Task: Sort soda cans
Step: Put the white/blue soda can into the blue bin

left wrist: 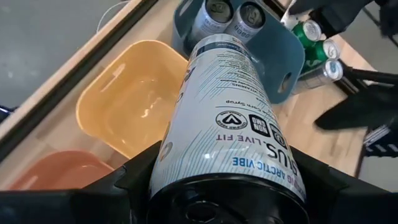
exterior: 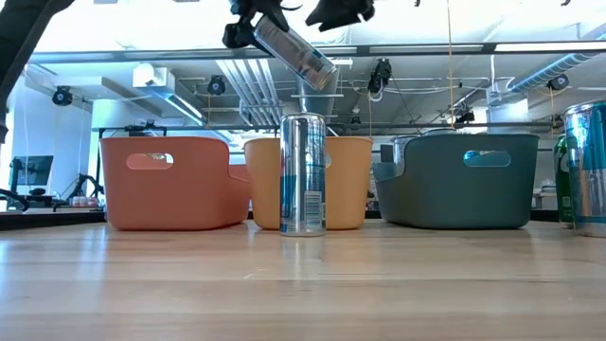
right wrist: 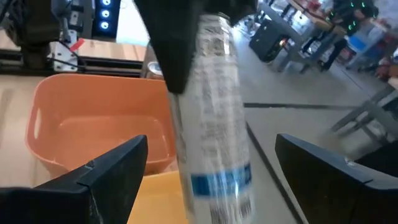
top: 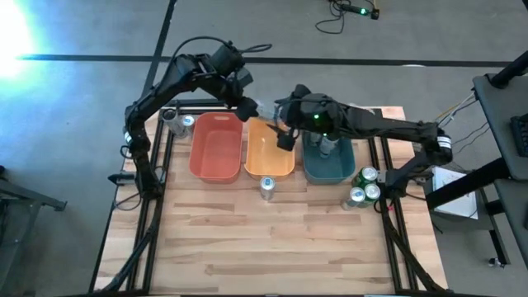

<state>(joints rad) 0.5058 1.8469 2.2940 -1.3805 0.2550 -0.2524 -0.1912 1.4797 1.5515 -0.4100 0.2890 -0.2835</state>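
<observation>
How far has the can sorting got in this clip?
Early. Two silver cans already stand in the teal bin. The left gripper holds a blue-and-silver can tilted above the bins, with the right gripper open beside it. The red bin and orange bin look empty. Cans remain at the table's left, front and right.

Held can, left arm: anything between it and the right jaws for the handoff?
Nothing visible. The left gripper holds the white can tilted above the orange bin; the right gripper, jaws open, faces it with only air between.
</observation>
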